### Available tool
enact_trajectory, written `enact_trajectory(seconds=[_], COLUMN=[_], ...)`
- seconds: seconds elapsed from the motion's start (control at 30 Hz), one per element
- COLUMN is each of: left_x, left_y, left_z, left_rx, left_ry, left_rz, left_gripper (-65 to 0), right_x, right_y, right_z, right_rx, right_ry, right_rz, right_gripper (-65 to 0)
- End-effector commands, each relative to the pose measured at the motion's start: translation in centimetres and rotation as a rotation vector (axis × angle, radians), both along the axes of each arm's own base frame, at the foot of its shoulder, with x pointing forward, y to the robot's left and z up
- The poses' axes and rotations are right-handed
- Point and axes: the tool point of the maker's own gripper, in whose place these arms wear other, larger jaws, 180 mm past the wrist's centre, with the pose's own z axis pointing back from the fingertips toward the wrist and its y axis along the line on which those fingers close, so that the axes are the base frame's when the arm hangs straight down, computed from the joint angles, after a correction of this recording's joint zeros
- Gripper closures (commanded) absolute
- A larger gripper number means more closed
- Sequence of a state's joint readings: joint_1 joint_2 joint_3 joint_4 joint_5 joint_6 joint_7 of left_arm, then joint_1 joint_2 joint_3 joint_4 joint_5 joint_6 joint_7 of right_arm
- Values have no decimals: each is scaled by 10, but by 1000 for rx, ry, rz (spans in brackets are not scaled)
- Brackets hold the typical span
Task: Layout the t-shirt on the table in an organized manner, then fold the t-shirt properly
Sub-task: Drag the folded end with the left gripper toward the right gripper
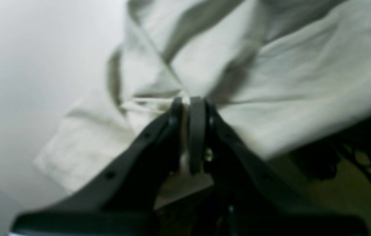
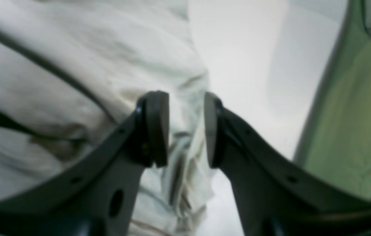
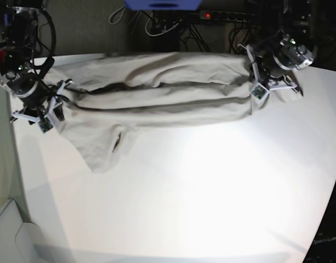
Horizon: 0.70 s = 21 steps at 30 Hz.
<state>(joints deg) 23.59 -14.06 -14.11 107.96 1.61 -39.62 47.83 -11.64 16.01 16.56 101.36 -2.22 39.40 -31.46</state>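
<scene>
- A light grey-beige t-shirt (image 3: 157, 96) lies stretched in a long band across the far part of a white tabletop (image 3: 211, 192), seen from above in the base view.
- The shirt is not flat: long ridges and dark folds run along its length, and one sleeve-like flap hangs toward the near side at the view's left.
- The left gripper (image 1: 190, 105) is at the shirt's end on the base view's right. Its wrist camera shows the jaws pressed together with a thin pinch of cloth between them.
- The right gripper (image 2: 185, 127) is at the opposite end of the shirt. Its jaws stand partly apart, with a bunched, wrinkled edge of fabric lying in the gap. Whether the pads actually press on that cloth cannot be told; it looks loose.
- The step in hand appears to be spreading the shirt out before any fold.
- Risk: if the arms pull apart while the right side has no firm hold, the cloth could slip free and the shirt would drag toward the left gripper, bunching further.
- Risk: the left pinch looks small, so a hard tug might pull it out.
- Risk: the shirt lies near the tabletop's far edge, so a pull away from the viewer could send fabric over it.
</scene>
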Motion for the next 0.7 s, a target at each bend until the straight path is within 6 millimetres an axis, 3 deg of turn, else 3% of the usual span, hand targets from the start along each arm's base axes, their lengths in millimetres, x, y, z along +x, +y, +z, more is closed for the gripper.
enact_trajectory(seconds=[0.0,0.1,0.4,0.67], left_x=[3,1,5,12], left_y=[-2,-7,4,-17], left_z=[7,6,7,25], left_rx=[27,66,138,74], left_ry=[-19,-15,-26,-124], left_rz=[-57,-112,-123,-166], left_gripper=[-35,-35,-35,-35], right_x=[6,7,7,8], right_y=[-1,-1,7,11], right_z=[13,14,12,11], right_rx=[-4,-4,1,4], right_ry=[-43,-44,-40,-38], right_rz=[20,20,40,52], right_gripper=[-198,-198,-198,-198])
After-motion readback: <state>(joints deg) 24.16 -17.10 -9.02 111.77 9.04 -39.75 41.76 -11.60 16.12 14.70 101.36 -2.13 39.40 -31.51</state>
